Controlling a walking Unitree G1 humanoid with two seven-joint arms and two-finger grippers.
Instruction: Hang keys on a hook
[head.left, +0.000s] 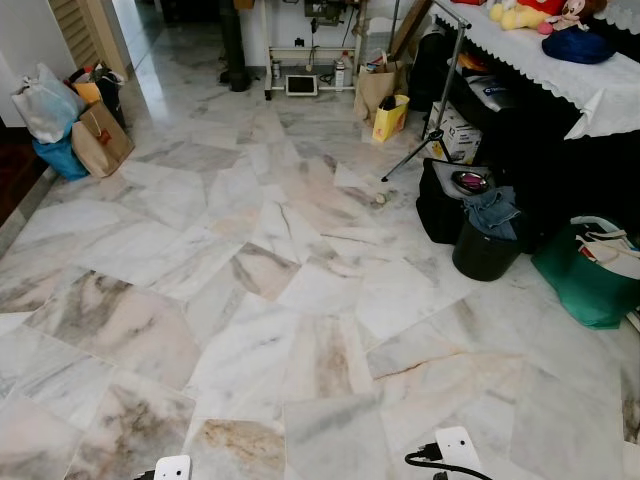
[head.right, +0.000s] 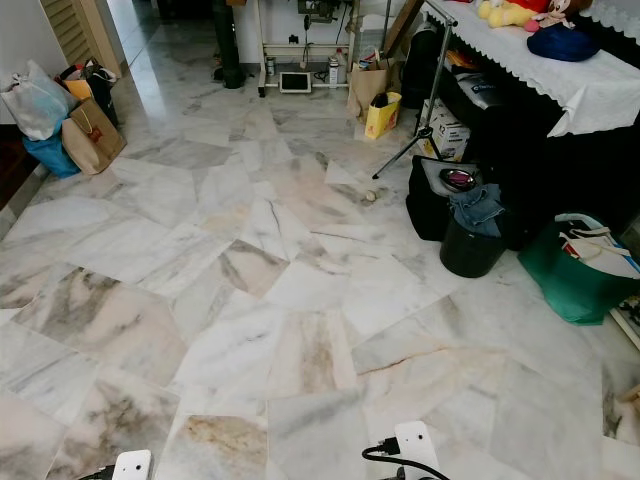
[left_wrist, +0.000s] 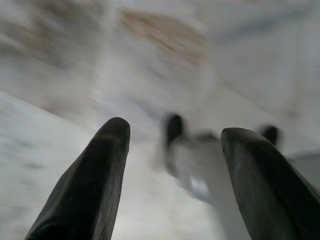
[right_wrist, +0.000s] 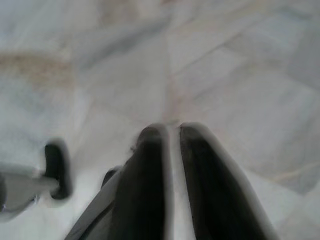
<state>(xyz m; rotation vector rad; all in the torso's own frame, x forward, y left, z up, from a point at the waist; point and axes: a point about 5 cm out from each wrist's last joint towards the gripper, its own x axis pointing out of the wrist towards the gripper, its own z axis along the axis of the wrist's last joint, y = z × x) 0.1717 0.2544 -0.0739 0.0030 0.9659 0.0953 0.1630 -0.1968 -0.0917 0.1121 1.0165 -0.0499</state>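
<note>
two grippers hang over marble floor (head.left: 300, 300): left gripper (left_wrist: 172, 175) spread, right gripper (right_wrist: 170, 165) closed.

Left gripper (left_wrist: 172, 150), jaws wide apart, above blurred marble floor (left_wrist: 75, 60).

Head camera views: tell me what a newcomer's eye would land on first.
The wide marble floor, white with grey and brown veining, takes up most of the scene. On the robot's right, a table under a white lace cloth carries stuffed toys, with a green bag and a black bucket holding denim on the floor beside it. Far left by the wall sits a cluster of shopping bags.
</note>
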